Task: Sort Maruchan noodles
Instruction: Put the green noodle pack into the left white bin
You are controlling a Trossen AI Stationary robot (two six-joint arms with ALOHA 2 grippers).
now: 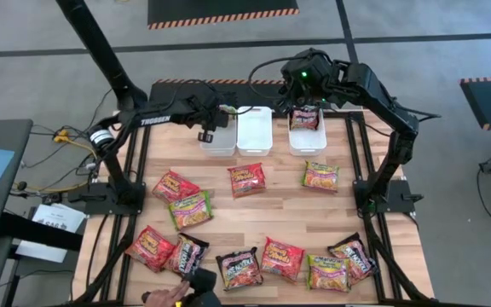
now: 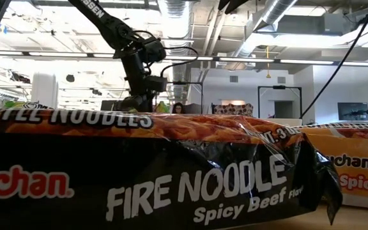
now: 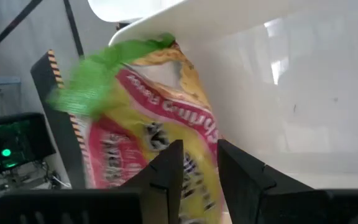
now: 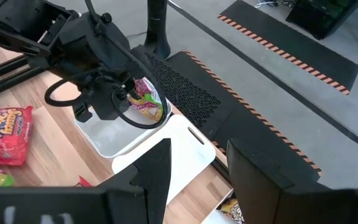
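Observation:
Three white bins stand in a row at the table's far edge. My left gripper hangs open over the left bin, fingers slanting down. Just beyond its fingertips a green-yellow noodle packet stands on edge inside that bin, against its far wall. My right gripper waits open, high over the right bin, which holds a black and reddish packet. Several more packets lie flat on the wood, among them a red one and a green one.
The middle bin sits between the other two. Black, red and green packets line the near edge; a black one fills the low view. A person's hand shows at the near edge. Bare wood lies mid-table.

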